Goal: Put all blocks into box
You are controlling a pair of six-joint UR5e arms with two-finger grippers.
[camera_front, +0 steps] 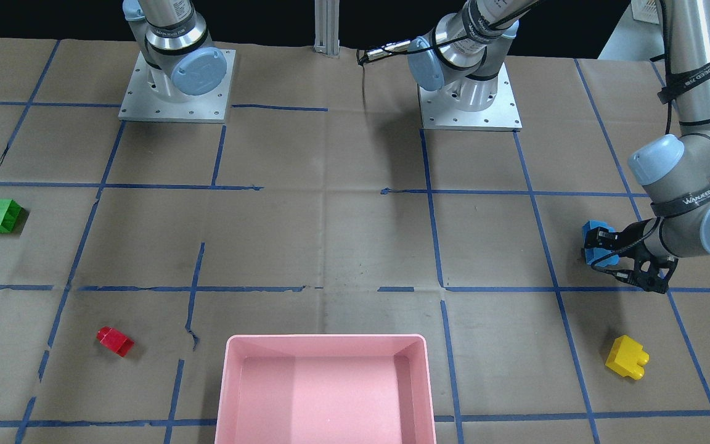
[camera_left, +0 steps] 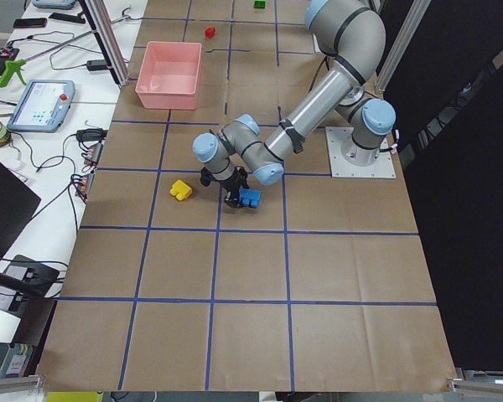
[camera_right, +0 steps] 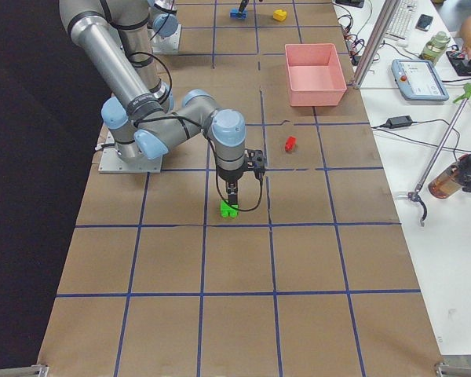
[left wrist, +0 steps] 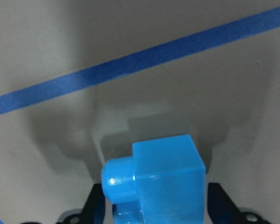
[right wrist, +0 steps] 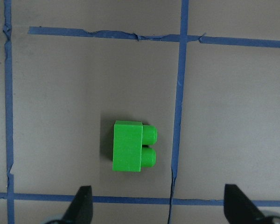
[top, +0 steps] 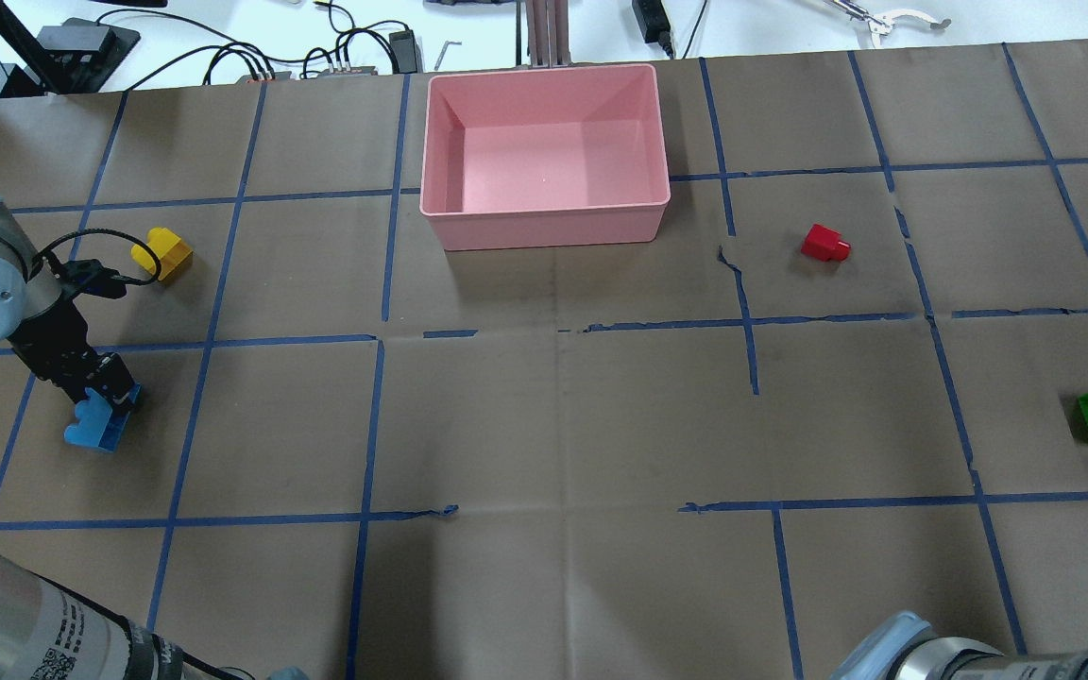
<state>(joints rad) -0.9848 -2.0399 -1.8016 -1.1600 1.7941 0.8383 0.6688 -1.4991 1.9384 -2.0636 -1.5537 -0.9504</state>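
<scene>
My left gripper (camera_front: 600, 251) is closing around the blue brick (camera_front: 591, 245), low over the paper with its shadow beneath it; the left wrist view shows the blue brick (left wrist: 164, 179) between the dark fingers. The yellow brick (top: 163, 253) lies beyond it on the table. My right gripper (right wrist: 158, 212) is open, and hangs straight above the green brick (right wrist: 130, 146) without touching it. The red brick (top: 824, 243) lies to the right of the pink box (top: 544, 227), which is empty at the far middle edge.
Brown paper with blue tape lines covers the table. Both arm bases (camera_front: 176, 80) stand at the robot's side. Cables and tools (top: 336, 57) lie past the far edge, behind the box.
</scene>
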